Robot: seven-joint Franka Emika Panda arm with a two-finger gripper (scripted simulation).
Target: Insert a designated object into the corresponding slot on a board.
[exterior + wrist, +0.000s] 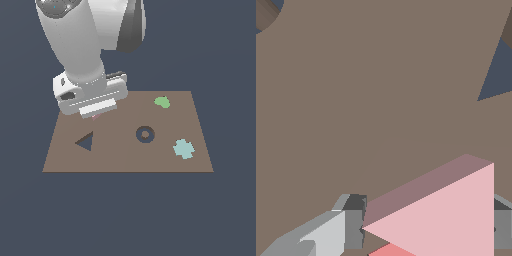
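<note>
My gripper (96, 114) hangs over the far left part of the brown board (120, 157). It is shut on the pale pink triangular piece (451, 215), with a finger (353, 222) on either side. Only a pink sliver (95, 117) of the piece shows under the hand in the exterior view. The piece is held above the board. The dark triangular slot (85, 142) lies nearer the camera than the gripper, a short way off, and it also shows in the wrist view (500, 75). A red patch (387, 251) shows just beneath the piece.
The ring-shaped cutout (145, 134) is at the board's middle, and its edge shows in the wrist view (266, 12). A green blob (161, 102) sits at the far right and a pale cyan cross (183, 148) at the near right. The arm hides the board's far left corner.
</note>
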